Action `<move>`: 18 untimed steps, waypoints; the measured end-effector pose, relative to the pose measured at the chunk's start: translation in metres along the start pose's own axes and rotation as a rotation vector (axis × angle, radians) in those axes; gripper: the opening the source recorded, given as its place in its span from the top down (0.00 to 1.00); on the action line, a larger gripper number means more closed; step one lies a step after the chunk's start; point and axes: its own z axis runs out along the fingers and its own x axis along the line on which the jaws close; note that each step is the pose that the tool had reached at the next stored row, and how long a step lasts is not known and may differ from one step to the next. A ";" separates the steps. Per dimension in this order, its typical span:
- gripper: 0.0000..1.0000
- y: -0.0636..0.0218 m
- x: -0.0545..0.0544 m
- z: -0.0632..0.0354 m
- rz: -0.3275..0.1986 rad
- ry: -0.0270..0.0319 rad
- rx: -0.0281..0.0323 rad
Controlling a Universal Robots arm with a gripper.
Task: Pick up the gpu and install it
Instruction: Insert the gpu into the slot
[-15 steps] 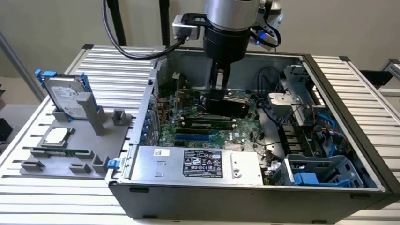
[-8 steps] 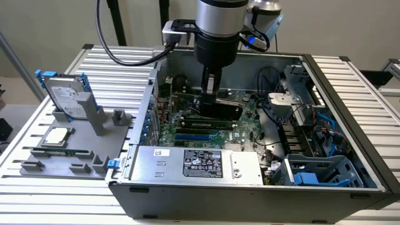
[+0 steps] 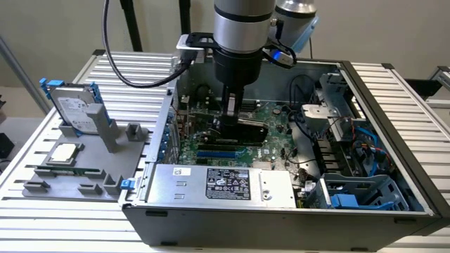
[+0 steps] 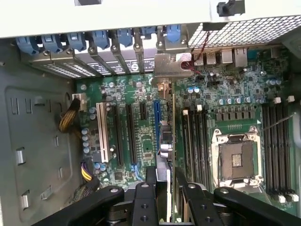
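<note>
The gpu (image 4: 167,134) stands on edge between the jaws of the gripper (image 4: 165,182), inside the open case (image 3: 281,224) and over the motherboard (image 3: 274,118). Ahead of the jaws, the card's bracket (image 4: 171,66) lies near the case's rear wall, beside the row of slot covers (image 4: 101,52). The expansion slots (image 4: 117,134) lie to one side of the jaws. The processor socket (image 4: 235,160) lies to the other.

In the exterior view the power supply (image 3: 225,184) sits nearer the camera than the jaws. The drive cage (image 3: 359,192) is toward the exterior view's right of them. The tray (image 3: 119,161) rests outside the case on the table (image 3: 414,105), toward the exterior view's left.
</note>
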 end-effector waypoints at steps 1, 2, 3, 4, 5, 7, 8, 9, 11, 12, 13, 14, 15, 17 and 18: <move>1.00 0.0005 0.001 0.0012 -0.002 0.0001 -0.0001; 1.00 0.0012 0.003 0.0027 -0.003 -0.0002 -0.0001; 1.00 0.0022 0.004 0.0041 -0.005 -0.0004 0.0000; 1.00 0.0035 0.004 0.0055 -0.007 -0.0005 0.0003; 1.00 0.0052 0.005 0.0070 -0.009 -0.0008 0.0018; 1.00 0.0084 0.006 0.0095 -0.011 -0.0018 0.0082; 1.00 0.0103 0.006 0.0108 -0.011 -0.0022 0.0121; 1.00 0.0125 0.006 0.0120 -0.011 -0.0025 0.0161; 1.00 0.0176 0.007 0.0145 -0.011 -0.0032 0.0242; 1.00 0.0203 0.007 0.0160 -0.012 -0.0037 0.0285; 1.00 0.0223 0.008 0.0177 -0.012 -0.0042 0.0321; 1.00 0.0234 0.008 0.0194 -0.012 -0.0045 0.0351; 1.00 0.0239 0.008 0.0212 -0.012 -0.0047 0.0374; 1.00 0.0251 0.008 0.0250 -0.012 -0.0052 0.0411; 1.00 0.0258 0.008 0.0268 -0.012 -0.0054 0.0426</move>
